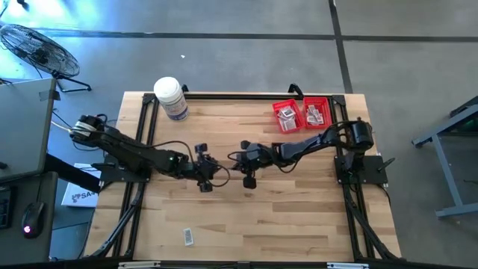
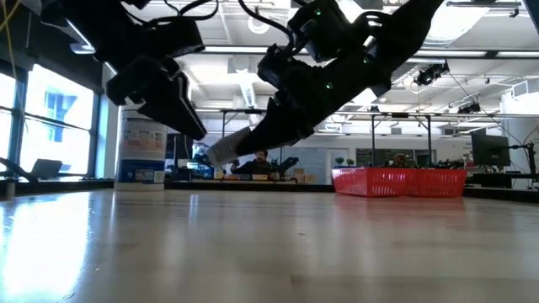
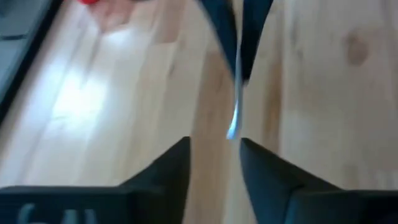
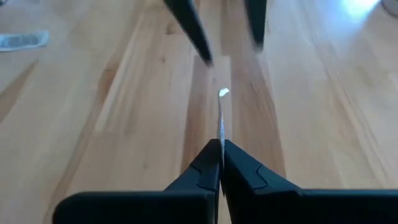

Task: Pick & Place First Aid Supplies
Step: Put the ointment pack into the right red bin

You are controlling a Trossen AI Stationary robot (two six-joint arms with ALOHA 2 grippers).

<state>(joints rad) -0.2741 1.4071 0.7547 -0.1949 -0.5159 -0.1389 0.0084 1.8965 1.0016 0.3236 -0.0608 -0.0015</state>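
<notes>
Near the centre of the worktop (image 1: 299, 217), the two arms meet tip to tip above the wood. The right claw (image 4: 220, 149) is clenched on a thin white packet (image 4: 221, 121), held edge-on and clear of the surface. The left claw (image 3: 214, 146) faces it with fingers spread apart, released, the packet's free edge between them. Another packet (image 1: 188, 237) lies flat toward six o'clock. Two red mesh baskets (image 1: 302, 116) holding more packets sit toward one o'clock, and a white bottle (image 1: 171, 99) stands toward eleven o'clock.
</notes>
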